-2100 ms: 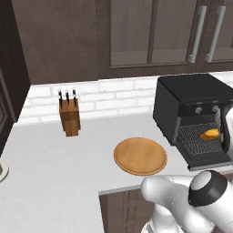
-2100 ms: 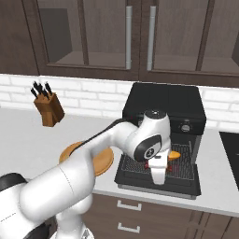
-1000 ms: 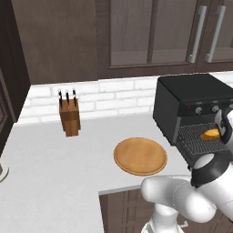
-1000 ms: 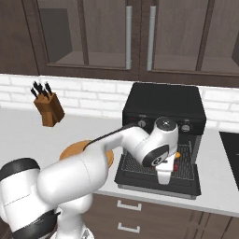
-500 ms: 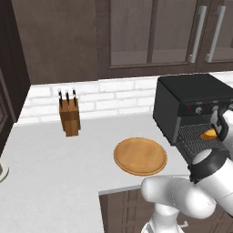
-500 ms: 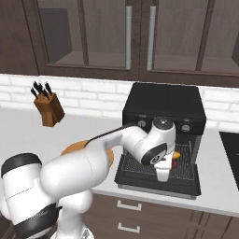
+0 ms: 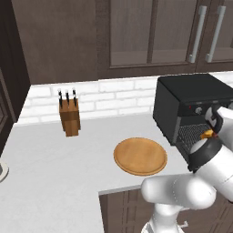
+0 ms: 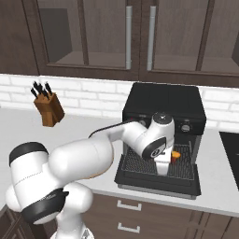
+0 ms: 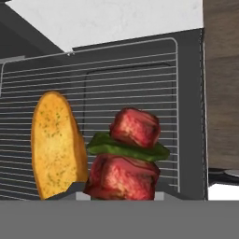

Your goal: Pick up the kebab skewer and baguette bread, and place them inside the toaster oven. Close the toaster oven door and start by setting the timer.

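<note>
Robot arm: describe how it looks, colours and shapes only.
The arm is glossy white, built of thick rounded segments with bulbous elbows. Dark grey to black rings and round caps mark the joints. The end effector is a small white block. A thin black cable and a small dark marking show.

Counter: pale grey, running along the wall.
Backsplash: white brick.
Upper cabinets: dark wood, glazed doors, vertical bar handles.
Lower drawers: dark wood beneath the counter's front edge.
Knife block: near the counter's back edge.
Round board: near the front edge.
</note>
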Controlling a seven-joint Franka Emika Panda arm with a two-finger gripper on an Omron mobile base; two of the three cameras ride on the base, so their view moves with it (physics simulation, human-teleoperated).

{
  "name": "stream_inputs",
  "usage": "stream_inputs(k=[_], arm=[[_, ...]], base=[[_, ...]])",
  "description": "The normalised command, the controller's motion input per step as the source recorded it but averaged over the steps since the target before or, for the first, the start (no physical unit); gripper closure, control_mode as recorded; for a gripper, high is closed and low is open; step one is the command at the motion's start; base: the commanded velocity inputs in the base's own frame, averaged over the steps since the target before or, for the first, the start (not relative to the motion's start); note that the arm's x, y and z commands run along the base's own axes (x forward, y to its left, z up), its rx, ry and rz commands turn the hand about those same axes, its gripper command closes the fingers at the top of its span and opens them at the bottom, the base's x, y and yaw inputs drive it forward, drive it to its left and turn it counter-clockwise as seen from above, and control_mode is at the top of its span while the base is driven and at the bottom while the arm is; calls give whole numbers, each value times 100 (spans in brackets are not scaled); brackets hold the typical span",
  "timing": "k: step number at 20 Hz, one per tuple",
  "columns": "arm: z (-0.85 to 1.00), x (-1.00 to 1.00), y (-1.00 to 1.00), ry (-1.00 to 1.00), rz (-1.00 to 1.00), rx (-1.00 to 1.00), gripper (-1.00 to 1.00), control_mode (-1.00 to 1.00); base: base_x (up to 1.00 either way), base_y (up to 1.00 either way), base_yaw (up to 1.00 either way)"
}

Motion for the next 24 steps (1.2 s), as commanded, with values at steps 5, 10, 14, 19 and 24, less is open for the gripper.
stream_inputs(k=[5,10,14,19,24], arm=[[0,24,0,2,0,0,100,-100],[0,13,0,4,0,0,100,-100],[0,3,0,2,0,0,-100,-100],[0,0,0,0,0,0,-100,-100],[0,0,0,0,0,0,-100,-100]], base=[[0,0,0],[0,0,0],[0,0,0],[0,0,0],[0,0,0]])
